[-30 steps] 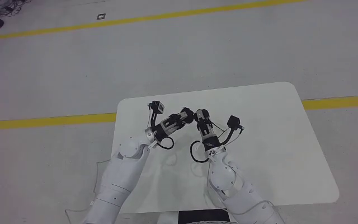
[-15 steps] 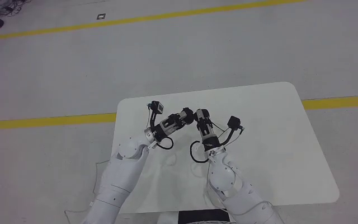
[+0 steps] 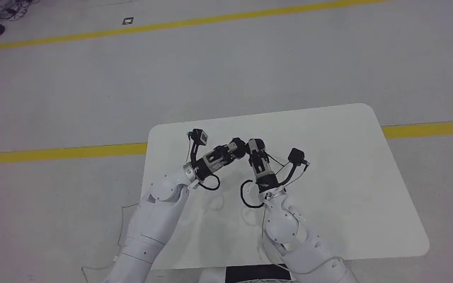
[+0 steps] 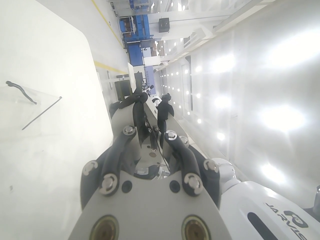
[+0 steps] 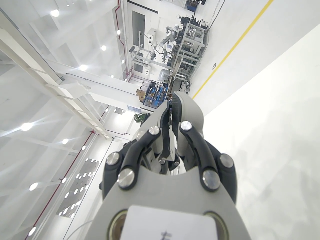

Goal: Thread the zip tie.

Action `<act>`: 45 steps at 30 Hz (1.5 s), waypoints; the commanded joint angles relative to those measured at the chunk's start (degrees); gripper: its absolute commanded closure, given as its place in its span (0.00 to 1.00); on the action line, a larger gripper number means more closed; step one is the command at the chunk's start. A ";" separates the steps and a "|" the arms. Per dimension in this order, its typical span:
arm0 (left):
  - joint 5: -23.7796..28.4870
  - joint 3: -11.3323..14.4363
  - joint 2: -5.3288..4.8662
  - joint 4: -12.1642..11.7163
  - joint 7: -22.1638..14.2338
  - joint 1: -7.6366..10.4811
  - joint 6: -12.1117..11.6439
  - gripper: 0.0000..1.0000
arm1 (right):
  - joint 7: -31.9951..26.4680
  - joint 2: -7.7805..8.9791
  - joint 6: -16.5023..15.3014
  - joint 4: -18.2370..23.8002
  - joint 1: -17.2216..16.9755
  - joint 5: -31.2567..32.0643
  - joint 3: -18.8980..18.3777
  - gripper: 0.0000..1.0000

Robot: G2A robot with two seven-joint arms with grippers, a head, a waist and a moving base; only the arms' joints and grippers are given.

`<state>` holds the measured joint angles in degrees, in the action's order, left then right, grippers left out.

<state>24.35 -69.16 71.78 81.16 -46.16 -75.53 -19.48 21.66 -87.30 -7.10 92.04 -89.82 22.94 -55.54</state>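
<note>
Top view: L gripper [image 3: 237,147] and R gripper [image 3: 253,146] hang tip to tip, nearly touching, over the white table [image 3: 340,141]. Each arm comes in from its own side. The zip tie is too small to pick out here. L wrist view: a thin black strip, prob. the zip tie [image 4: 157,146], runs out from the L gripper's palm toward its tip. Its long way lines up w/ the way that hand points, straight at the R gripper just ahead. The L gripper is part open, not clamped on it. Off to one side of the hand, down on the table, lies a clear sheet [image 4: 32,116] w/ small black bits on it. R wrist view: the R gripper's fingers [image 5: 187,111] are squeezed nearly together; what's btwn them is hidden. Next move is likely a small push, end into hole, so both hands must line up along that strip. L is the hand nearer to it.
</note>
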 commanded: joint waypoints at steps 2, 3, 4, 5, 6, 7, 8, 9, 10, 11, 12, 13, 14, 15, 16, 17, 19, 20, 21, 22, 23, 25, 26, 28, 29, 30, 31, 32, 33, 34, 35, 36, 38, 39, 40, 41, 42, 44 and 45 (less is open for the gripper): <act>-0.10 0.15 -0.05 0.04 -0.05 0.02 0.00 0.84 | -0.02 -0.04 0.09 0.03 -0.07 0.15 -0.03 1.00; -0.11 0.22 -0.07 0.00 -0.04 0.03 0.00 0.84 | -0.01 -0.06 0.09 0.05 -0.10 0.20 -0.04 1.00; -0.14 0.32 -0.08 -0.06 -0.08 0.05 0.00 0.84 | -0.01 -0.07 0.09 0.05 -0.12 0.24 -0.05 1.00; -0.16 0.41 -0.10 -0.13 -0.10 0.08 0.00 0.84 | 0.00 -0.09 0.10 0.05 -0.13 0.29 -0.06 1.00; -0.17 0.51 -0.12 -0.21 -0.10 0.13 0.00 0.85 | -0.01 -0.11 0.11 0.05 -0.15 0.33 -0.08 1.00; -0.16 0.57 -0.14 -0.25 -0.08 0.16 0.00 0.85 | -0.02 -0.12 0.12 0.05 -0.16 0.38 -0.08 1.00; -0.15 0.63 -0.15 -0.29 -0.06 0.20 0.00 0.86 | -0.03 -0.14 0.13 0.04 -0.15 0.43 -0.09 1.00; -0.13 0.68 -0.18 -0.34 -0.02 0.24 0.00 0.87 | -0.04 -0.16 0.13 0.03 -0.15 0.50 -0.10 1.00; -0.12 0.72 -0.20 -0.38 0.01 0.26 0.00 0.87 | -0.06 -0.17 0.12 0.01 -0.15 0.55 -0.10 1.00; -0.13 0.76 -0.22 -0.42 0.05 0.29 0.00 0.87 | -0.07 -0.19 0.12 0.00 -0.15 0.60 -0.11 1.00; -0.12 0.79 -0.25 -0.47 0.09 0.32 0.00 0.88 | -0.10 -0.20 0.12 -0.02 -0.15 0.64 -0.11 1.00; -0.11 0.83 -0.27 -0.51 0.16 0.36 0.00 0.88 | -0.13 -0.22 0.11 -0.03 -0.15 0.68 -0.12 1.00; -0.10 0.86 -0.30 -0.55 0.23 0.39 0.00 0.90 | -0.16 -0.24 0.11 -0.06 -0.14 0.74 -0.12 1.00; -0.09 0.88 -0.32 -0.56 0.29 0.41 0.00 0.91 | -0.20 -0.25 0.10 -0.08 -0.13 0.80 -0.12 1.00; -0.06 0.92 -0.34 -0.56 0.35 0.43 0.00 0.92 | -0.23 -0.27 0.09 -0.10 -0.12 0.85 -0.13 1.00; -0.03 0.94 -0.36 -0.56 0.39 0.44 0.00 0.92 | -0.26 -0.28 0.07 -0.12 -0.11 0.90 -0.14 1.00; 0.04 0.99 -0.40 -0.56 0.46 0.46 0.00 0.94 | -0.31 -0.30 0.02 -0.16 -0.10 0.98 -0.17 1.00; 0.08 1.02 -0.42 -0.56 0.50 0.46 0.00 0.94 | -0.31 -0.32 -0.01 -0.18 -0.10 0.97 -0.19 1.00; 0.12 1.03 -0.44 -0.56 0.52 0.47 0.00 0.95 | -0.32 -0.34 -0.01 -0.20 -0.10 0.97 -0.20 1.00; 0.15 1.05 -0.46 -0.56 0.54 0.48 0.00 0.97 | -0.33 -0.35 -0.01 -0.22 -0.10 0.98 -0.21 1.00; 0.18 1.08 -0.48 -0.56 0.57 0.48 0.00 0.98 | -0.36 -0.37 -0.01 -0.23 -0.10 0.98 -0.22 1.00; 0.24 1.12 -0.51 -0.54 0.62 0.48 0.00 1.00 | -0.38 -0.40 -0.02 -0.24 -0.11 1.00 -0.24 1.00; 0.26 1.14 -0.53 -0.53 0.66 0.48 0.00 1.00 | -0.40 -0.42 -0.07 -0.27 -0.12 1.01 -0.26 1.00; 0.28 1.17 -0.56 -0.50 0.69 0.47 0.00 1.00 | -0.58 -0.43 -0.27 -0.29 -0.11 1.01 -0.27 1.00; 0.28 1.19 -0.58 -0.46 0.69 0.45 0.00 1.00 | -0.68 -0.44 -0.43 -0.26 -0.14 0.86 -0.29 1.00; 0.30 1.19 -0.61 -0.41 0.68 0.43 0.00 1.00 | -0.80 -0.45 -0.55 -0.22 -0.18 0.79 -0.33 0.65; 0.34 1.17 -0.63 -0.35 0.67 0.40 0.00 1.00 | -0.82 -0.46 -0.63 -0.17 -0.21 0.76 -0.35 0.00; 0.35 1.14 -0.65 -0.28 0.65 0.38 0.00 1.00 | -0.78 -0.48 -0.79 -0.10 -0.30 0.44 -0.36 0.00; 0.37 1.07 -0.68 -0.20 0.63 0.34 0.00 1.00 | -0.70 -0.52 -0.92 -0.04 -0.38 -0.05 -0.39 0.00; 0.40 1.04 -0.70 -0.12 0.60 0.30 0.00 1.00 | -0.70 -0.54 -0.92 -0.02 -0.37 -0.12 -0.43 0.00; 0.39 1.00 -0.72 -0.04 0.58 0.26 0.00 1.00 | -0.62 -0.55 -0.97 0.06 -0.37 -0.18 -0.48 0.00; 0.40 0.96 -0.74 0.04 0.57 0.21 0.00 1.00 | -0.47 -0.58 -1.03 0.14 -0.42 -0.37 -0.54 0.00; 0.39 0.89 -0.78 0.26 0.54 0.09 0.00 1.00 | -0.30 -0.61 -1.09 0.37 -0.51 -0.69 -0.73 0.00; 0.39 0.86 -0.80 0.38 0.54 0.03 0.00 1.00 | -0.21 -0.61 -1.11 0.50 -0.58 -0.80 -0.86 0.00; 0.36 0.82 -0.83 0.54 0.52 -0.08 0.00 1.00 | -0.16 -0.59 -1.14 0.65 -0.69 -0.89 -1.08 0.00; 0.31 0.78 -0.85 0.68 0.51 -0.16 0.00 1.00 | -0.04 -0.58 -1.11 0.78 -0.76 -0.99 -1.34 0.00; 0.29 0.73 -0.88 0.84 0.49 -0.28 0.00 1.00 | 0.11 -0.56 -1.06 0.92 -0.83 -1.15 -1.66 0.00; 0.27 0.50 -0.98 1.22 0.34 -0.65 0.00 1.00 | 0.00 -0.46 -0.88 1.19 -0.93 -1.20 -2.52 0.00; 0.31 0.30 -1.05 1.47 0.18 -0.88 0.00 1.00 | -0.02 -0.39 -0.75 1.33 -0.97 -1.09 -3.02 0.00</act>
<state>24.62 -68.68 70.80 82.42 -45.84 -76.18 -19.48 21.69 -87.75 -7.97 93.26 -90.77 21.73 -58.11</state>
